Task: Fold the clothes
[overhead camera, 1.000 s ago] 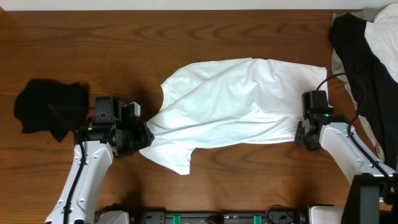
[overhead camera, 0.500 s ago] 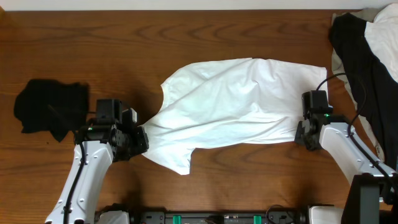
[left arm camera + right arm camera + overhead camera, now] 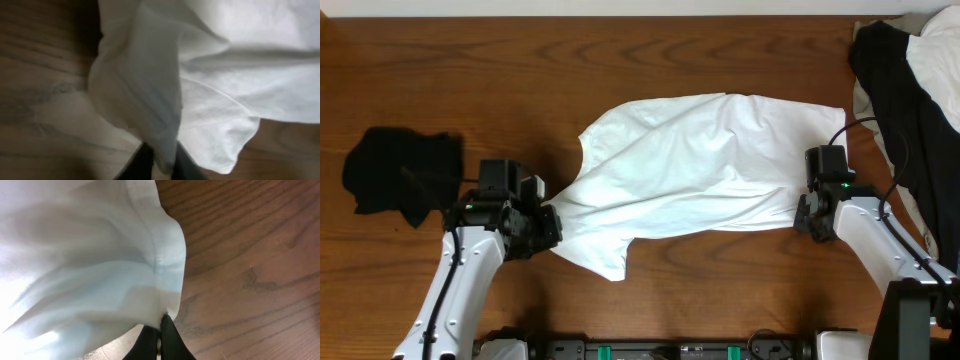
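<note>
The clothes, a plain white T-shirt (image 3: 690, 165), lie stretched across the middle of the wooden table. My left gripper (image 3: 552, 222) is at the shirt's left end, shut on a bunched fold of the cloth (image 3: 162, 160). At the shirt's right edge, my right gripper (image 3: 800, 222) is shut on a corner of the hem (image 3: 160, 322). The cloth is pulled into long creases between the two grips. One loose flap (image 3: 605, 262) hangs toward the front edge. No print shows on the shirt.
A small black folded garment (image 3: 400, 172) lies at the far left, just behind the left arm. A large black garment heaped with pale cloth (image 3: 915, 95) fills the back right corner. Bare wood (image 3: 470, 70) runs along the back.
The left gripper has closed on the shirt's left end after shifting slightly toward the front. The right arm and the shirt's right edge have not moved.
</note>
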Motion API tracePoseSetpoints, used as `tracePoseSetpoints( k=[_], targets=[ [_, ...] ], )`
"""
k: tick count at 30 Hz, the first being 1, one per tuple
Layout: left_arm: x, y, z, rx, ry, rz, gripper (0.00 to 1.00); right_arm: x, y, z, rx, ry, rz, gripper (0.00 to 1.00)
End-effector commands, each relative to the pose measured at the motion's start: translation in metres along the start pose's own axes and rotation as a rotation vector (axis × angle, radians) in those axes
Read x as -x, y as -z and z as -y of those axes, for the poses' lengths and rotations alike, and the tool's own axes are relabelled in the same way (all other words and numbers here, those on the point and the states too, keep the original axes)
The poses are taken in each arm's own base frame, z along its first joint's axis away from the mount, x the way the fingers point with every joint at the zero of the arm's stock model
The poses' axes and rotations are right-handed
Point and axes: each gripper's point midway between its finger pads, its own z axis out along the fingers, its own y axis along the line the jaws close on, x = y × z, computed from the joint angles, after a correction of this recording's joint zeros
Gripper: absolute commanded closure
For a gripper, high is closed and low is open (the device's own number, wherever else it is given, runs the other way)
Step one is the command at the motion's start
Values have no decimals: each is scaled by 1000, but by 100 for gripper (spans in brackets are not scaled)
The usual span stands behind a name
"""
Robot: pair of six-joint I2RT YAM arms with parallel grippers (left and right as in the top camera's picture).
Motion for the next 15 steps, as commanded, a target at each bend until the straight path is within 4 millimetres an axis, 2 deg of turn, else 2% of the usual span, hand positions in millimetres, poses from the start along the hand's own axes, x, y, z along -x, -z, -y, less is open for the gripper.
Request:
tracePoseSetpoints(
  k=[1, 6, 9, 12, 15],
  targets=[
    [-2, -2, 2, -7, -16, -11, 94, 3, 2, 2, -2, -12, 15, 99],
    [-4, -1, 2, -5, -8, -17, 94, 5, 2, -5, 40, -16, 17, 99],
    [6, 9, 8, -17, -21, 29, 94, 15, 10, -11, 80, -20, 48, 99],
    [31, 40, 23, -51, -21, 147, 94, 34, 35, -7, 104, -46, 106, 99],
    [60, 90, 39, -93, -40, 312, 94, 65, 80, 8, 132, -92, 221, 99]
  ],
)
